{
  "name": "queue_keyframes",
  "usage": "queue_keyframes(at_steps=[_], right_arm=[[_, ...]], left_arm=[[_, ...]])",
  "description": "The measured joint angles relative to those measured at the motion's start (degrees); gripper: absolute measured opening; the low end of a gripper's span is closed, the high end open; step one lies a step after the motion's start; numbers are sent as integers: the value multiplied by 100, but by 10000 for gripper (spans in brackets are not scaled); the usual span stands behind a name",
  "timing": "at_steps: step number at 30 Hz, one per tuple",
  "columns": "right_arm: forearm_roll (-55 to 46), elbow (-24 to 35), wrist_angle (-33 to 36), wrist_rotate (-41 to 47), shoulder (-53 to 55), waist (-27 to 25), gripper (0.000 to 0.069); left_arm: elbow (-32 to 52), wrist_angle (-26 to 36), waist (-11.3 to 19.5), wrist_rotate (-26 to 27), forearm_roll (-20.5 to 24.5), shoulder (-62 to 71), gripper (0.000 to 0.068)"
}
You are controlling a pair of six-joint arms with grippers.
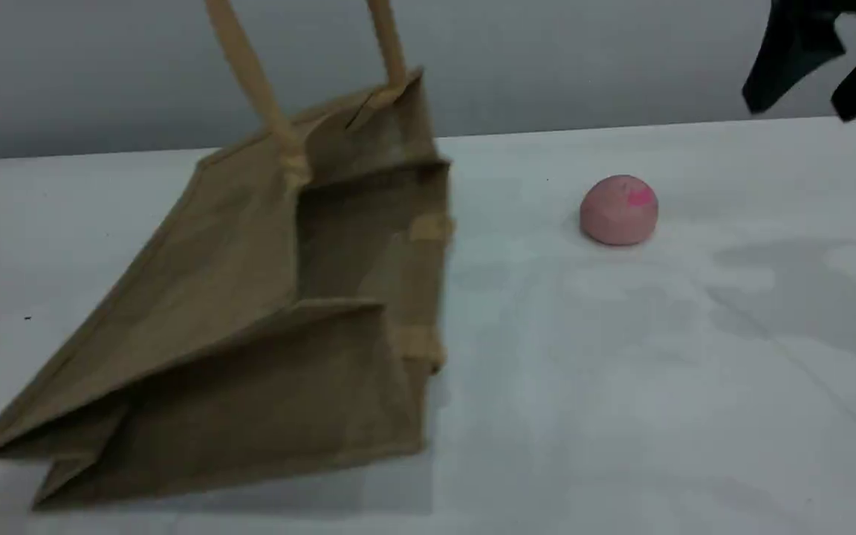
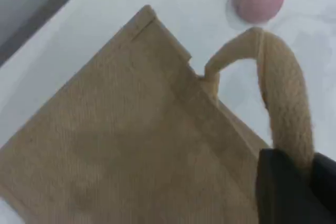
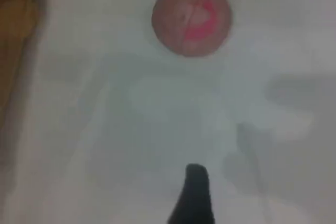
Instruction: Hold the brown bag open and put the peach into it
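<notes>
**Left claw lifting the bag by one handle, peach lying on the table**

A white table point(image 1: 695, 371) is carrying both task objects. The brown bag point(image 1: 250, 334) is occupying the table's left half in the scene view. Its base is resting on the surface at the lower left, while its upper side is being drawn upward, so that the bag is sitting tilted. The mouth is gaping toward the right, facing the side where the fruit is lying, and the dark inside is showing.

One tan handle point(image 1: 250, 74) is rising taut from the bag's upper rim. Its two strands are running out of the scene view at the top edge.

The right gripper point(image 1: 807, 96) is hanging above the far right corner of the table, well apart from the bag. Its two dark fingers are standing wide apart with nothing between them. In the right wrist view only one fingertip point(image 3: 194, 192) is showing, over bare table.

The left gripper point(image 2: 299, 177) is appearing in the left wrist view alone. Its dark fingers are pinching the padded loop of the handle point(image 2: 283, 98), and the bag's woven side is hanging below.

The peach point(image 1: 619, 209) is sitting on the table to the right of the bag's mouth, clear of the bag and touched by neither claw. Its bright pink patch is facing up.
</notes>
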Motion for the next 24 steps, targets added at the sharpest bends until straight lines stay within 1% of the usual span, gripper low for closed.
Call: queue_keyframes(at_steps=[4,9,13,16,19,24], right_arm=[[161,0,-243,-239,240,0,555],[742,0,-368,-766,556,89,555],[1041,0,-747,-1273,733,335,555],[1069,0,-1086,-1580,849,556,555],[1056,0,-1394,-1770,930,737,555],[1050,0,-1809,-1886,1066,915,555]], left_arm=[[0,0,0,379,0,-45,93],[0,13,0,952,-38,-215,92],[11,13,0,1409,-392,-351,93],[11,13,0,1688,-700,-382,93],[15,8,0,1762,-848,-382,93],[15,-3,0,1748,-848,-382,93]])
